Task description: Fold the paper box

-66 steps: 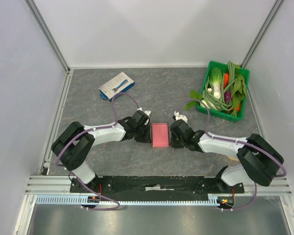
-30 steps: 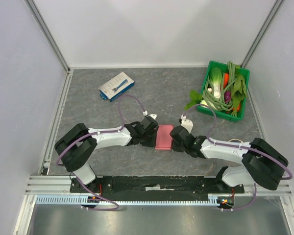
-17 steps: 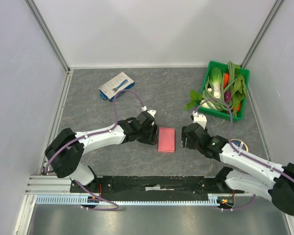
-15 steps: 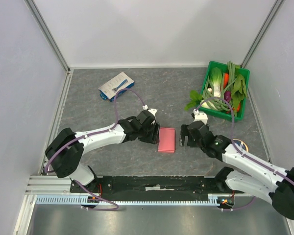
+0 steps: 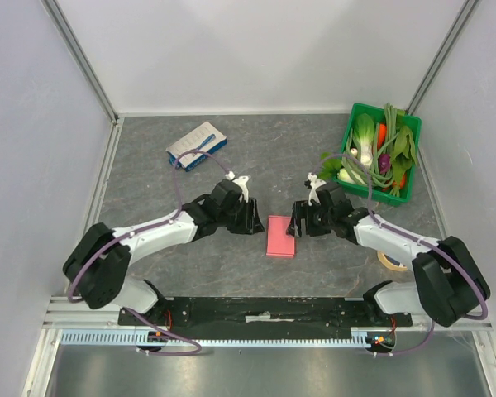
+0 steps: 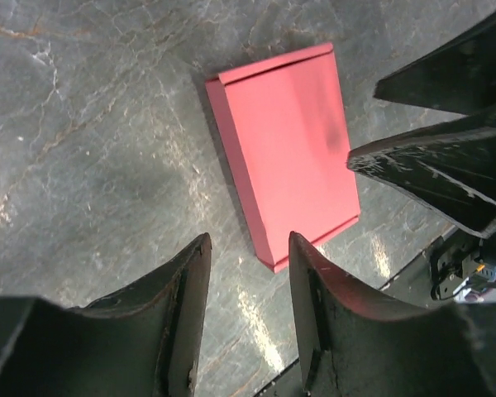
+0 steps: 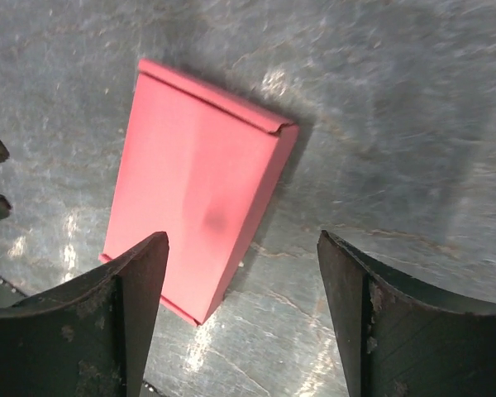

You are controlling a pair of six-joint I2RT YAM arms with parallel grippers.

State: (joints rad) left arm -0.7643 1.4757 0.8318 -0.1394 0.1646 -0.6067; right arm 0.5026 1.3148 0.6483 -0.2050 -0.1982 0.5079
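Note:
The paper box [image 5: 280, 236] lies flat on the grey table, a closed pink-red slab with folded edges. It also shows in the left wrist view [image 6: 289, 149] and the right wrist view [image 7: 194, 207]. My left gripper [image 5: 250, 220] hangs just left of the box's far end, open, nothing between its fingers [image 6: 248, 248]. My right gripper [image 5: 297, 222] sits at the box's far right corner, jaws wide open [image 7: 244, 240] and empty, the box's edge below the left finger. Neither gripper touches the box.
A white-and-blue box [image 5: 197, 145] lies at the back left. A green basket [image 5: 409, 157] of vegetables stands at the back right. A tape roll [image 5: 390, 260] lies by the right arm. Walls close in on three sides.
Both grippers have opened and let go of the box, which now lies flat. The right arm swung out and came back beside the box. The left gripper rose a little.

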